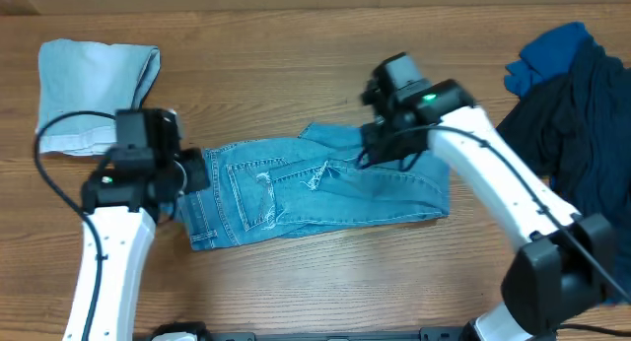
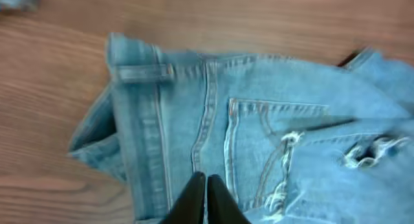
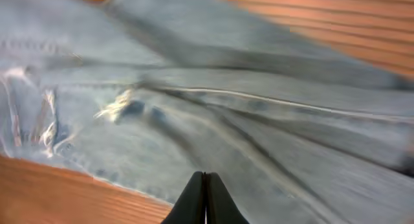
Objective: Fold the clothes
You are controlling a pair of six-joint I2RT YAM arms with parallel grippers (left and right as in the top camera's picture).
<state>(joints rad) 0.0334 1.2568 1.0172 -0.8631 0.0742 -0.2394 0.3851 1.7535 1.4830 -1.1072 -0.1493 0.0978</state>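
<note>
**Operator:** Where are the jeans [image 1: 315,188] lying?

**Technician:** They are lying folded lengthwise across the middle of the table [image 1: 296,282] (waistband toward the left arm).

**Operator:** And the pincers?

**Technician:** The left gripper [image 2: 206,185] is sitting clenched over the seat. The right gripper [image 3: 204,182] is sitting clenched over the legs. Whether either is pinching cloth, I cannot tell.

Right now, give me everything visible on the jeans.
The jeans are light-blue denim, folded into a long band flat on the wooden table. The waistband end, with a belt loop, sits by the left jaws; a stitched back pocket and white frayed threads show on top. Both the left jaws and right jaws are shut over the fabric; a pinch can't be confirmed.
</note>
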